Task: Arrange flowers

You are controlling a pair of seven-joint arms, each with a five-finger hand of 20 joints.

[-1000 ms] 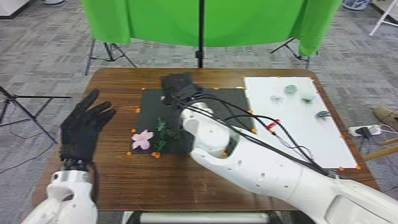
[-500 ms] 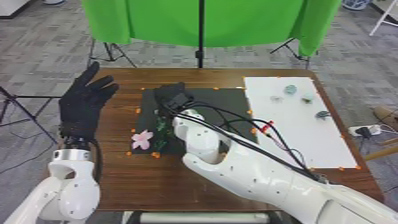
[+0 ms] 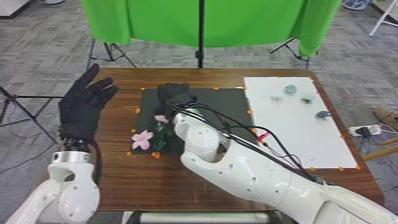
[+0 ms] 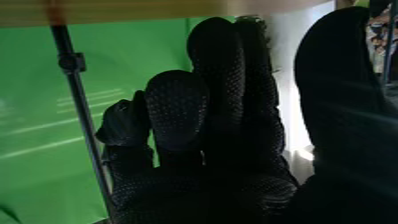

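My right hand (image 3: 175,93) is over the upper left part of the black mat (image 3: 218,98), its palm turned away. In the right wrist view the right hand (image 4: 213,120) has relaxed fingers with the thumb apart, and nothing is visible between them. A pink flower (image 3: 142,139) lies at the mat's lower left, beside green leafy stems (image 3: 161,142). Another small pink bloom (image 3: 162,119) shows just below the right hand, at the edge of its wrist. My left hand (image 3: 81,107) is held at the table's left side, open, its fingers spread and away from the flowers.
A white board (image 3: 302,135) covers the table's right side, with several small green and grey pieces near its far end. Black cables and a red connector run along the right arm. The brown table (image 3: 182,185) reaches toward the robot. A green backdrop hangs beyond.
My right hand has come slightly back toward the robot and left, and the second pink bloom has come into sight. My left hand has risen higher above the table.
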